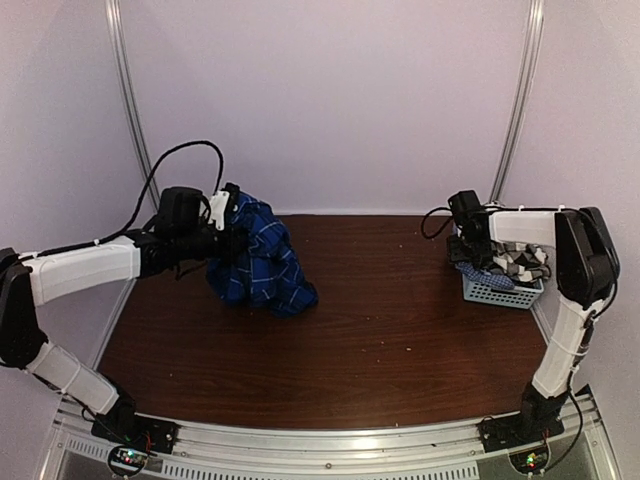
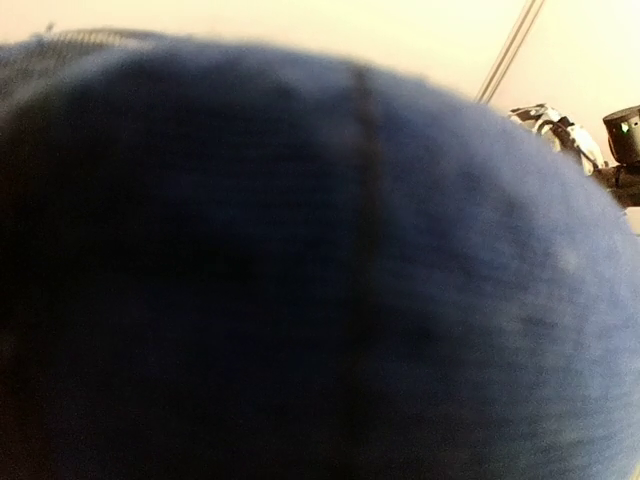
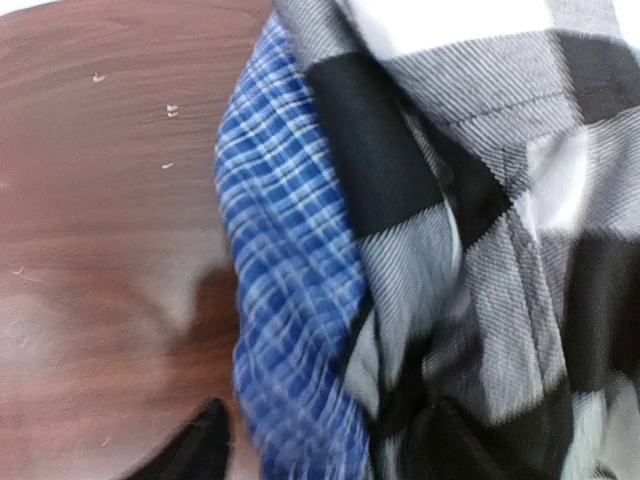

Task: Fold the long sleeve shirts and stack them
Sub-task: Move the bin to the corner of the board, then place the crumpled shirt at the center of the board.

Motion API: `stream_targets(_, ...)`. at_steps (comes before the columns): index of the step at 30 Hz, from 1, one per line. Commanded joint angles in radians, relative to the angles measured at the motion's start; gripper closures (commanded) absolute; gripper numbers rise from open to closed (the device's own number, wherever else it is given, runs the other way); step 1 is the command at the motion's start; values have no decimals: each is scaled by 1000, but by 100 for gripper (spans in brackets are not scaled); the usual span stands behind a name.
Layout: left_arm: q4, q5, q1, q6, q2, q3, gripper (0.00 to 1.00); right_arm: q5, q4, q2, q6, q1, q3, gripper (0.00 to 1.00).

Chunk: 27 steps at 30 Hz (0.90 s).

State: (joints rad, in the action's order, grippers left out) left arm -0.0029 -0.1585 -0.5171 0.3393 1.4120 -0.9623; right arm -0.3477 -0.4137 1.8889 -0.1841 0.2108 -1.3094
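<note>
The royal-blue plaid shirt (image 1: 262,262) stands bunched at the table's back left, its top lifted and its bottom resting on the wood. My left gripper (image 1: 233,222) is shut on its upper edge. In the left wrist view blue cloth (image 2: 300,280) fills the frame and hides the fingers. The black-and-white checked shirt (image 1: 522,262) lies heaped in the basket (image 1: 500,293) at the right edge. My right gripper (image 1: 470,250) hovers over the basket's left end. In the right wrist view the checked shirt (image 3: 480,200) lies close below, and the jaws stand apart over the cloth.
A lighter, fine blue-and-white plaid cloth (image 3: 290,280) lies beside the checked shirt at the basket's left side. The dark wood table (image 1: 400,320) stretches between the two arms. A pale wall with metal poles closes the back.
</note>
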Motion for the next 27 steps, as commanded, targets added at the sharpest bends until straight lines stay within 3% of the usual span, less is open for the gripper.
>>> stream_targets(1,13,-141,-9,4,17,-126,97,44,39,-217,34,93,68,18)
stream_targets(2,11,-166,-14,10,19,-154,97,64,44,-259,37,124,74,11)
stream_targets(4,9,-209,-35,24,30,-220,97,127,62,-340,50,175,91,5)
stream_targets(12,-139,-399,-188,67,211,-718,97,308,135,-555,12,262,162,1)
stream_targets(15,-109,-386,-170,112,199,-733,93,307,132,-599,0,262,189,1)
stream_targets(19,-129,-360,-37,204,210,-602,88,293,86,-610,-12,260,188,0)
stream_targets(23,-184,-271,68,226,265,-438,64,254,42,-615,-33,260,197,0)
stream_targets(27,-269,-111,117,186,366,-372,27,252,26,-630,-54,262,230,0)
